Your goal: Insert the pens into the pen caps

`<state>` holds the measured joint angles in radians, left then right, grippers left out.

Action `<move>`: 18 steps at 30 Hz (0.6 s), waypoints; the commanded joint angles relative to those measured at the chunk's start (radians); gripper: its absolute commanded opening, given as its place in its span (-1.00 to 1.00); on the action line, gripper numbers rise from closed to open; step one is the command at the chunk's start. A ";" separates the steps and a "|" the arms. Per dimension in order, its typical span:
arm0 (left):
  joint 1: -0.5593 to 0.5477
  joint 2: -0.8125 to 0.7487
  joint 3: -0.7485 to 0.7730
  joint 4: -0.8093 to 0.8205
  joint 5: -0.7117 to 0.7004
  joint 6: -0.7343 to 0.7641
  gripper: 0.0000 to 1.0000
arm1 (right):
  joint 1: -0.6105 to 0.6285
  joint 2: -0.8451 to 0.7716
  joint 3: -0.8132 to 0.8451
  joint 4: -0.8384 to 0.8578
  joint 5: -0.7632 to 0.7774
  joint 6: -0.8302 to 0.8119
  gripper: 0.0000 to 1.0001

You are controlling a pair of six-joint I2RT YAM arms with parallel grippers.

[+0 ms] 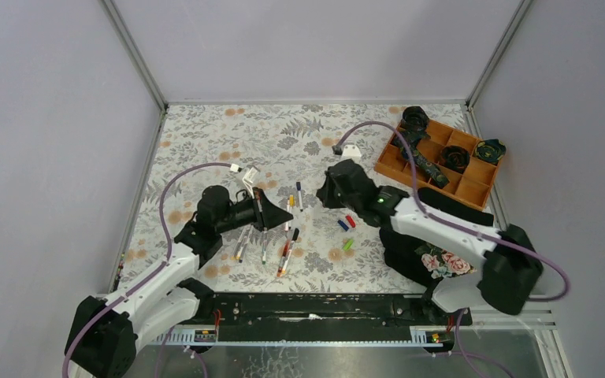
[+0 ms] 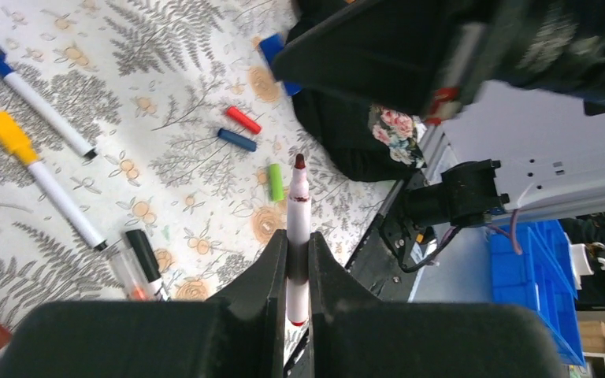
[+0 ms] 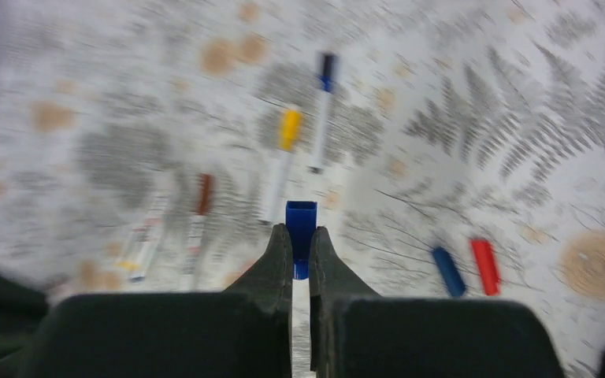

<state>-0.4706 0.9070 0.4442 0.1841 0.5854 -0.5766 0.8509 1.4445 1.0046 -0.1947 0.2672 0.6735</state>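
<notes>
Left claw [image 2: 298, 246]: we see its two fingers pressed onto a white pen [image 2: 298, 206], pinched at mid-barrel. The bare dark-red tip points away from the wrist.
Right claw [image 3: 301, 239]: we see it pinching a blue cap [image 3: 301, 223] at the fingertips, with the cap's open end facing outward. This view is blurred.
Between the claws: from above, we find them facing each other over the middle of the table, near but apart.
Loose caps: a red cap [image 2: 243, 120] and a dark blue cap [image 2: 237, 139] lie side by side. A green cap [image 2: 275, 182] lies a little nearer the arm bases. All three are flat on the cloth [image 1: 228, 134].
Other pens: a yellow-capped pen [image 2: 39, 173] and a blue-capped pen [image 2: 31, 90] lie beside each other. We count several more in a loose cluster of pens [image 1: 264, 248] by the left claw.
Cloth: fern and flower print, covering the table.
Tray [image 1: 473, 189]: orange, divided into compartments, at the far right corner, with dark things in it that we cannot make out.
</notes>
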 commanded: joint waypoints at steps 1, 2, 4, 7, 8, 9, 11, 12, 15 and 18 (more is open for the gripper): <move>-0.002 -0.037 -0.019 0.226 0.094 -0.039 -1.00 | -0.004 -0.158 -0.065 0.233 -0.183 0.019 -1.00; -0.002 -0.042 -0.021 0.236 0.100 -0.040 -1.00 | -0.005 -0.180 -0.081 0.279 -0.215 0.031 -1.00; -0.002 -0.046 -0.029 0.259 0.115 -0.049 -1.00 | -0.004 -0.211 -0.095 0.354 -0.263 0.052 -1.00; -0.002 -0.047 -0.034 0.278 0.131 -0.056 -1.00 | -0.003 -0.233 -0.108 0.444 -0.318 0.072 -1.00; -0.003 -0.046 -0.035 0.285 0.137 -0.059 -1.00 | -0.003 -0.235 -0.107 0.463 -0.334 0.073 -1.00; -0.003 -0.044 -0.036 0.290 0.142 -0.061 -1.00 | -0.003 -0.234 -0.107 0.480 -0.351 0.074 -1.00; -0.003 -0.040 -0.036 0.298 0.154 -0.065 -1.00 | -0.003 -0.232 -0.109 0.518 -0.386 0.079 -1.00; -0.004 -0.039 -0.035 0.301 0.156 -0.067 -1.00 | -0.003 -0.230 -0.112 0.537 -0.398 0.083 -1.00; -0.004 -0.039 -0.036 0.305 0.162 -0.069 -1.00 | -0.004 -0.224 -0.119 0.578 -0.415 0.092 -1.00; -0.003 -0.037 -0.036 0.310 0.165 -0.070 -1.00 | -0.004 -0.220 -0.120 0.595 -0.421 0.093 -1.00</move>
<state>-0.4709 0.8711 0.4183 0.4122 0.7189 -0.6365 0.8497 1.2263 0.8848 0.2840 -0.1020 0.7532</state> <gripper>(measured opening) 0.052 0.042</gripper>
